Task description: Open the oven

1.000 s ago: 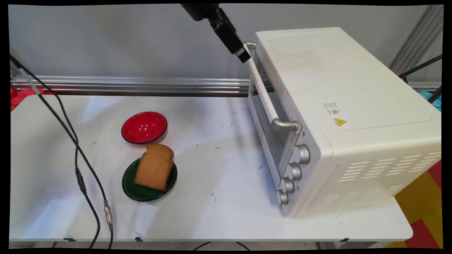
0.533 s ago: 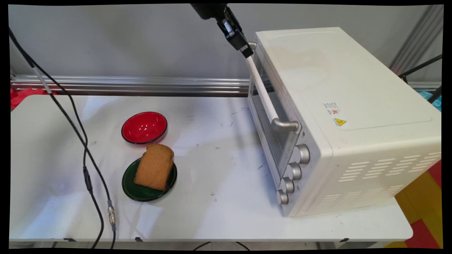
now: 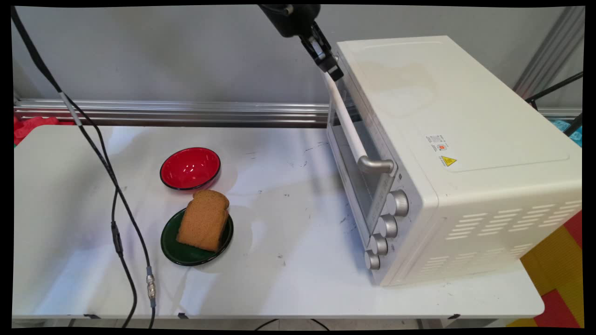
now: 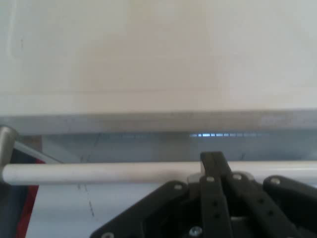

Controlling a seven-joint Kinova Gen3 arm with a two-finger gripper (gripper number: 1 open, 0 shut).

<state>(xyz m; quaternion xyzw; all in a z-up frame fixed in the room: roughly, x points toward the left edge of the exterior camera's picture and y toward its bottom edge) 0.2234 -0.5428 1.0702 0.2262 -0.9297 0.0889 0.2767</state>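
We note the gripper (image 3: pixel 334 72), fingers pressed together, has crept rightward along the oven (image 3: pixel 465 153) handle's (image 3: pixel 347 123) far end; bread (image 3: pixel 203 221) unmoved.

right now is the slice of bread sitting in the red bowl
No, the slice of bread lies on the green plate, and the red bowl beside it holds nothing.
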